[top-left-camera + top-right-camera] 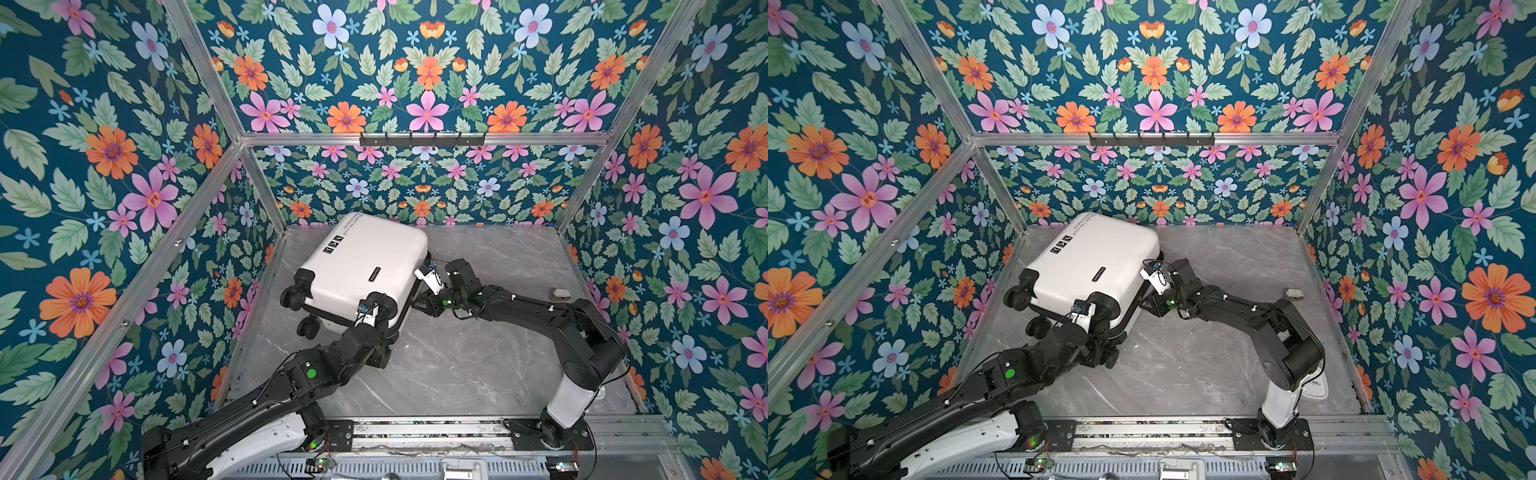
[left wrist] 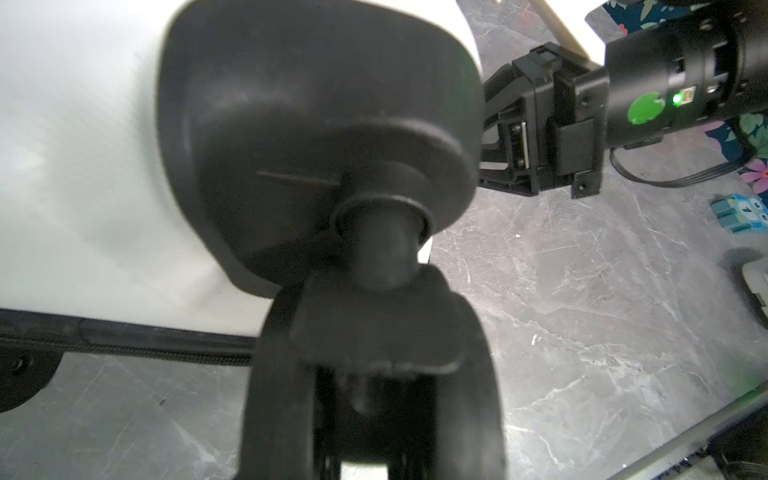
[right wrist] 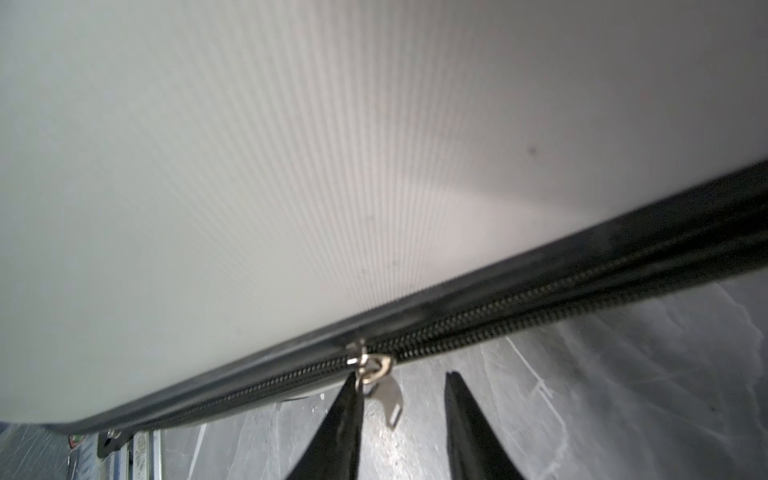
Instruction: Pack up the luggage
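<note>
The luggage (image 1: 365, 257) (image 1: 1096, 253), a white hard-shell suitcase, lies closed and flat at the back left of the grey table. My left gripper (image 1: 384, 322) (image 2: 370, 316) is shut on a black wheel (image 2: 382, 253) at its near corner, below the wheel housing (image 2: 316, 124). My right gripper (image 3: 401, 390) (image 1: 417, 301) is at the suitcase's right side, low against the black zipper (image 3: 540, 299). Its fingers stand apart, open, around the metal zipper pull (image 3: 388, 395), which touches one finger (image 3: 347, 407).
A small grey-white object (image 1: 559, 294) (image 1: 1293, 294) lies near the table's right edge. A blue patterned item (image 2: 739, 214) shows in the left wrist view. A black hook rail (image 1: 422, 139) hangs on the back wall. Floral walls enclose three sides.
</note>
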You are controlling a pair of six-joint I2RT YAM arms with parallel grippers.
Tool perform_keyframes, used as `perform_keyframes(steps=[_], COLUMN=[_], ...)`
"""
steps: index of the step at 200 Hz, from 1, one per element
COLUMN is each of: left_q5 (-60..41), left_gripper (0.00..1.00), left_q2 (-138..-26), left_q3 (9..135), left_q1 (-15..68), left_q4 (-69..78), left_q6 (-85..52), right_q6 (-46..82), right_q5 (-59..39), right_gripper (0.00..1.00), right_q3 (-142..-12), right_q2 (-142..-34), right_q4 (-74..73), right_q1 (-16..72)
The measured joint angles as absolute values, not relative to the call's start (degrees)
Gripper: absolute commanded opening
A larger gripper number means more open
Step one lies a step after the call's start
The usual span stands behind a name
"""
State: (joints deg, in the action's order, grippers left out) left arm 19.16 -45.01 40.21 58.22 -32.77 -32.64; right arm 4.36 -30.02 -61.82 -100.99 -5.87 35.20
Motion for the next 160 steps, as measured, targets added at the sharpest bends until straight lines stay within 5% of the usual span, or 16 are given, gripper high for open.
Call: perform_keyframes(steps=[59,160], left_q5=[19.14,19.4], left_gripper=[0.0,0.0], left_q2=[-45.06,-45.08], left_q3=[40.21,40.1], left_q1=[58.22,58.13], left_q4=[-32.75,-32.36], left_q6=[-32.73,-33.93], right_q6=[5.65,7.35], right_q5=[-31.11,-31.0], right_gripper=[0.25,0.0], right_q3=[-62.11,-62.22], right_q2=[-101.51,-102.39], right_q4=[-6.63,-8.62], right_q1=[35.22,35.4])
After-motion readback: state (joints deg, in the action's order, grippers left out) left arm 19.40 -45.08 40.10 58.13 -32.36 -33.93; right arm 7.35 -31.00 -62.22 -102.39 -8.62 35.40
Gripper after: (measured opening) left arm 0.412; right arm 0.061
